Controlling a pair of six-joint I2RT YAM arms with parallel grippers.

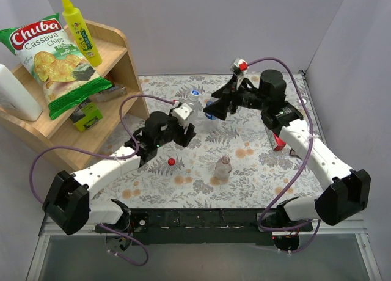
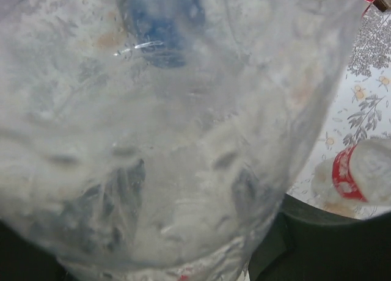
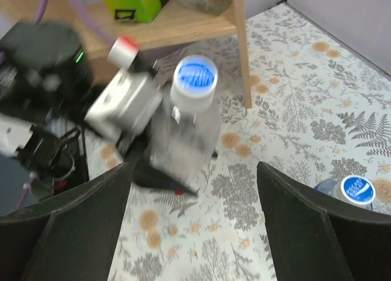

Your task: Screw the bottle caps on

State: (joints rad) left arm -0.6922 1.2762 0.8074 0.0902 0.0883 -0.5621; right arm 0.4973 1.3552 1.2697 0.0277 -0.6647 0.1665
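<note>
Left gripper clamps clear bottle with blue cap; right gripper gapes wide, empty. Chips bag reads "Chuba Cassava Chips".

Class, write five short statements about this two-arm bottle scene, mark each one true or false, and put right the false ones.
1. The left end effector grips a clear bottle. True.
2. The right end effector is shut on a cap. False: it is open and holds nothing.
3. A red cap lies loose on the table. True.
4. The gripped bottle bears a red cap. False: it bears a blue cap.
5. The yellow bottle stands on the table. False: it is on the wooden shelf.
</note>
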